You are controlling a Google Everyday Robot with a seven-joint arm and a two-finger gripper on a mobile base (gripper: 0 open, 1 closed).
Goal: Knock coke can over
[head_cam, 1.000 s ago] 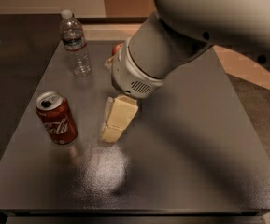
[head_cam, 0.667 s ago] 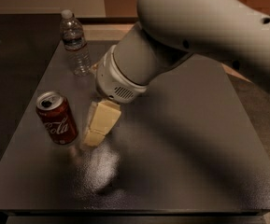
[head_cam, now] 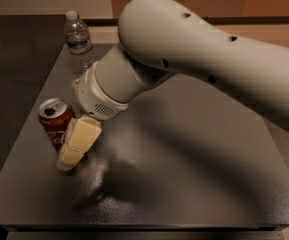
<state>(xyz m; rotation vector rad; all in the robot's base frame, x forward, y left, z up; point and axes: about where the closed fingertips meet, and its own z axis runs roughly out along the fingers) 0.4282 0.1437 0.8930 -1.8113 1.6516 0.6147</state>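
Red with white script and a silver top, your coke can (head_cam: 54, 123) stands upright, well in front of the water bottle (head_cam: 79, 40). The gripper (head_cam: 78, 144) is just beside the can, perhaps touching it; you cannot tell whether it's clenched.

Jaws now further left, beside coke can (head_cam: 53, 120)

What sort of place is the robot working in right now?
Probably an indoor office or lab: a dark grey speckled tabletop holding a red aluminium coke can and clear plastic water bottle, cream gripper beside the can.
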